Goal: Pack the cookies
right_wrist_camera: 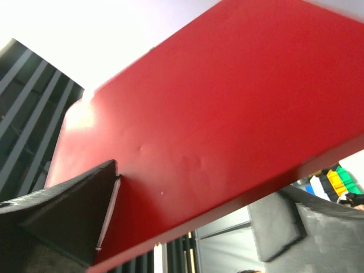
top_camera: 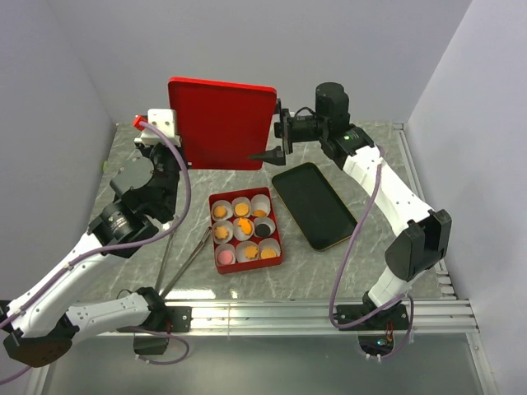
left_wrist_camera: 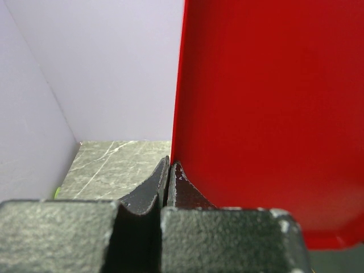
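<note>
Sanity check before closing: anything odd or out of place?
Nothing spilled; cookies sit inside the red box. The lid is off, upright beyond it: left gripper shut on one edge, right gripper open around the other. One cup, middle row right, looks dark; contents unclear.

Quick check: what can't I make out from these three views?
1. The cookies and red box: absent from both wrist views, which the red lid fills. In the top view they are small, and one dark cup cannot be read.
2. The left gripper: shut on the lid's edge in its wrist view; its fingertips are indistinct in the top view.
3. The right gripper: open about the lid's right edge; contact unclear in both views.
</note>
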